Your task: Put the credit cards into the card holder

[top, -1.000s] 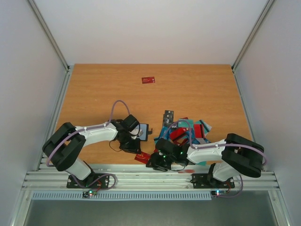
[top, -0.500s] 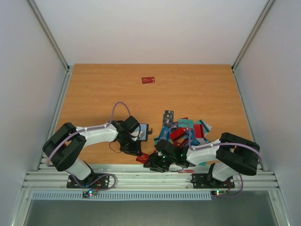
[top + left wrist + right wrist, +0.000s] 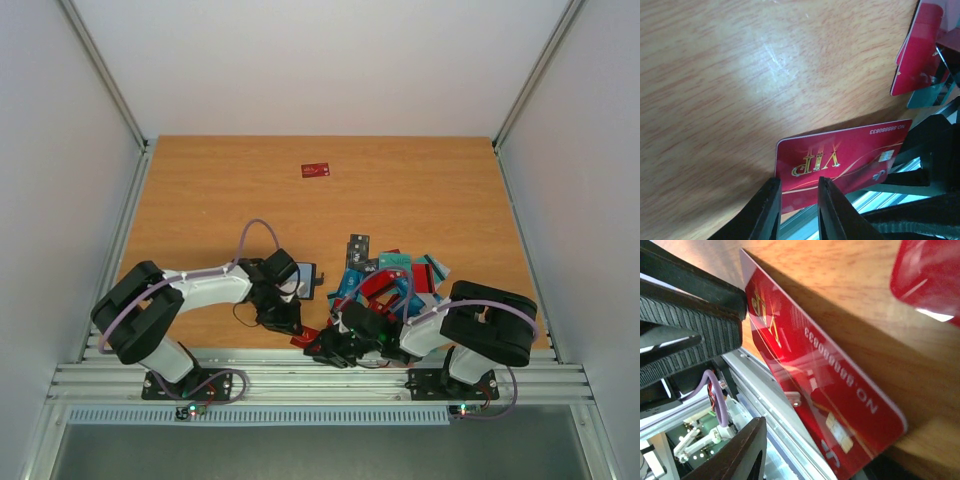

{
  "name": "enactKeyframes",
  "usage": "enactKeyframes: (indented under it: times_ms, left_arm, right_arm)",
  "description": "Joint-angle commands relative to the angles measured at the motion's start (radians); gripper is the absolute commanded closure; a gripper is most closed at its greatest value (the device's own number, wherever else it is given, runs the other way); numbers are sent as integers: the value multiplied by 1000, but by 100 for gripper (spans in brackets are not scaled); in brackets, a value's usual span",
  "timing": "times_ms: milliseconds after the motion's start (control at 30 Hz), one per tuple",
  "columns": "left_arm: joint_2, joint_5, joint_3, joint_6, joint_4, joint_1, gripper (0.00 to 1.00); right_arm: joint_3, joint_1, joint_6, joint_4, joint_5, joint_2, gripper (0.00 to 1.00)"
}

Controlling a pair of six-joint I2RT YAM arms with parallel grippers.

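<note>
Action right at the near edge of the table (image 3: 220, 200): a red VIP card (image 3: 840, 160) is tipped up off the wood with a shadow under it, its near part out over the metal rail (image 3: 300, 372). Left gripper (image 3: 797, 182) is down on the card's corner, its fingers a narrow gap apart with the card's face showing between them; whether they actually pinch it, the views do not tell. Right gripper (image 3: 332, 348) sits at the same card from the other side, jaws apart. The one finger (image 3: 740, 455) clear in its own view stands off the card's edge, so nothing is gripped there. Card holder (image 3: 305, 279), black and squarish, lies just beside the left wrist, between that arm and the pile of cards (image 3: 395, 280), red and teal, spread ahead of the right arm. Far back, well apart from everything, lies one lone red card (image 3: 316, 170).
</note>
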Motion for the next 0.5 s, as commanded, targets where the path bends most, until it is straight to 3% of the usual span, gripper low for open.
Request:
enactKeyframes:
  times_ms: [0, 133, 467]
  left_arm:
    - [-2, 12, -16, -18, 25, -13, 77]
    - [1, 9, -17, -24, 30, -15, 77]
    - [-70, -60, 21, -24, -32, -16, 76]
  right_arm:
    - [-30, -9, 30, 13, 103, 39, 63]
    - [-31, -9, 29, 2, 99, 29, 70]
    - [-17, -35, 2, -62, 56, -25, 98]
